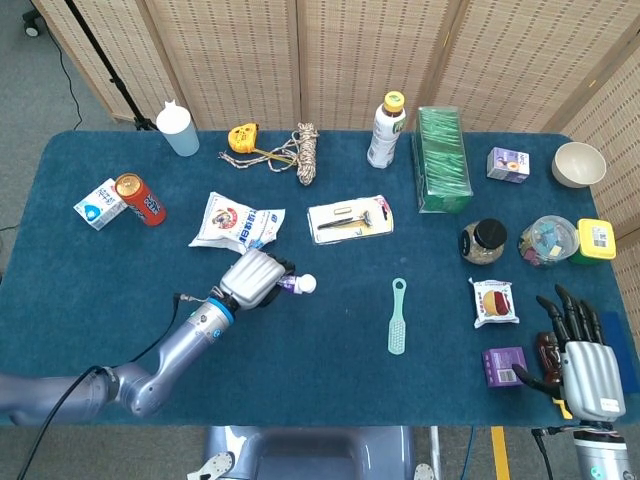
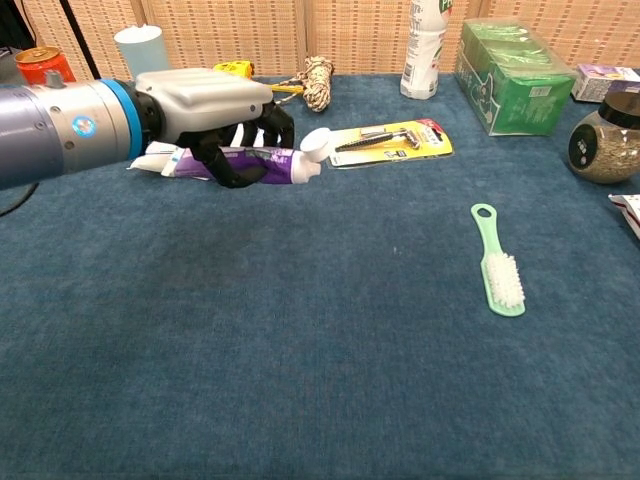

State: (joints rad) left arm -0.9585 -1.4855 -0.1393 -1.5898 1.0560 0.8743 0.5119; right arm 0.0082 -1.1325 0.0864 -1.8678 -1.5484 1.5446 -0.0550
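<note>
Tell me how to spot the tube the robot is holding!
Find the blue table, then the robot's left hand near its front left. The tube sticks out of that hand, off the cloth. It is purple and white with a round white cap, unlike the flat white bag behind it.

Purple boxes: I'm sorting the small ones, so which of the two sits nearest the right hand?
The purple box at the table's near edge, just beside the right hand. The other purple box sits at the far edge, near the bowl.
</note>
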